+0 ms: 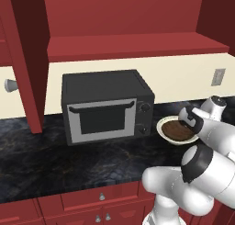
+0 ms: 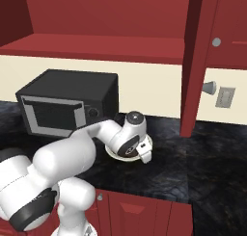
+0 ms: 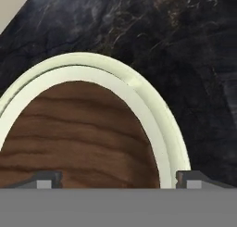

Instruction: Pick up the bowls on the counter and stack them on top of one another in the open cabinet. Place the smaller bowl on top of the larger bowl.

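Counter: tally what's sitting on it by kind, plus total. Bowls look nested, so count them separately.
Microwave: 1
Bowls: 2 (dark brown bowl sitting inside the cream-white bowl, right of the microwave)
Total on the counter: 3

Glossy white robot arm (image 2: 72,153) of rounded, bulbous segments with dark joint rings and small dark finger tips (image 3: 46,179).
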Tool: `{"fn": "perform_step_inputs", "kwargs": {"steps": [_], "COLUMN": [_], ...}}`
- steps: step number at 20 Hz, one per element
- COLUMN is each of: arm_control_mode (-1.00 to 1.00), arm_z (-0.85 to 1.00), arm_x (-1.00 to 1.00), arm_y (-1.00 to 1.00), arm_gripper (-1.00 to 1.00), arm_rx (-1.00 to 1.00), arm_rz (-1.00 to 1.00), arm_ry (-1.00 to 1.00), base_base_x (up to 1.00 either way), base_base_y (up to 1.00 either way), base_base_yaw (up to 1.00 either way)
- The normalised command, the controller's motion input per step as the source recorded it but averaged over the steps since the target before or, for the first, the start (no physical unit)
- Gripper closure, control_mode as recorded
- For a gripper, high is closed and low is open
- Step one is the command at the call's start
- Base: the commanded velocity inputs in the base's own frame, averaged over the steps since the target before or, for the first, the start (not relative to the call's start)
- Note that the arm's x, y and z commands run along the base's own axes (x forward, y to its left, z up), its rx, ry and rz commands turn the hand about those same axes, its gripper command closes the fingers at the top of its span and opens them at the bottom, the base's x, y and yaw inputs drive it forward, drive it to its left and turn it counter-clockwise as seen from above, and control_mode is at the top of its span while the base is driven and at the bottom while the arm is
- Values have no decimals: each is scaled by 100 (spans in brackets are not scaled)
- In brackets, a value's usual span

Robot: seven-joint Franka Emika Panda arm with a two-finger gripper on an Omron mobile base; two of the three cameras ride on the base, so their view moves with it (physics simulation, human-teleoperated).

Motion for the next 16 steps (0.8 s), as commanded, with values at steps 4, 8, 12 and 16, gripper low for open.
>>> {"fn": "perform_step_inputs", "kwargs": {"steps": [4, 8, 12, 16], "arm_control_mode": [-100, -100, -100, -100], "arm_z": [35, 25, 13, 1], "arm_x": [0, 0, -6, -20], "arm_y": [-14, -11, -9, -8], "arm_gripper": [-100, -100, -100, -100], "arm_rx": [0, 0, 0, 0], "arm_rz": [0, 0, 0, 0], "arm_ry": [0, 0, 0, 0], "base_base_x": [0, 0, 0, 0], "base_base_y": [0, 0, 0, 0], "base_base_yaw": [0, 0, 0, 0]}}
